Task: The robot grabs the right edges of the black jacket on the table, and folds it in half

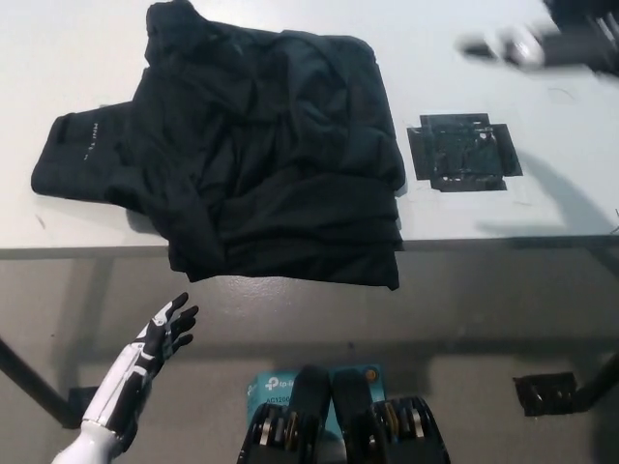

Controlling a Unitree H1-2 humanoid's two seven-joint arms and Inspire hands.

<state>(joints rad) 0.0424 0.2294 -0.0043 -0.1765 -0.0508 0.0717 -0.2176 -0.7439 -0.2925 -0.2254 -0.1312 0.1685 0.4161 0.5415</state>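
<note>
The right hand (542, 43) is a blur at two o'clock above the worktop (542, 203); whether it is spread or closed cannot be told, though it holds nothing. Below it lies a black taped patch (462, 153). At ten to eleven o'clock the black jacket (261, 145) lies folded, its hem overhanging the worktop's near edge. The left hand (166, 329) rests at seven o'clock, fingers spread, empty.
</note>
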